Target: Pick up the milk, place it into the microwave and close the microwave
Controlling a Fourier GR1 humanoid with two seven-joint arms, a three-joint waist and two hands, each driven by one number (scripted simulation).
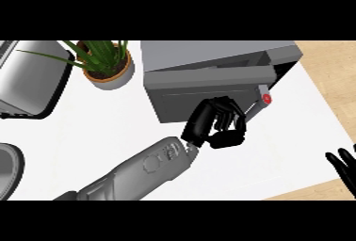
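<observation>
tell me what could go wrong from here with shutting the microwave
1. The microwave door looks ajar, with a dark gap at its right end; the left robot hand is against its lower right corner and might slip off before it shuts.
2. The milk is not visible, so if it stands near the opening it could block the door.

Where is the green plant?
In the head view, the potted plant stands at the counter's upper left, between the grey microwave on its right and a silver appliance on its left.

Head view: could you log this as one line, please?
left robot hand at microwave | right robot hand open, right edge | milk unseen
</observation>
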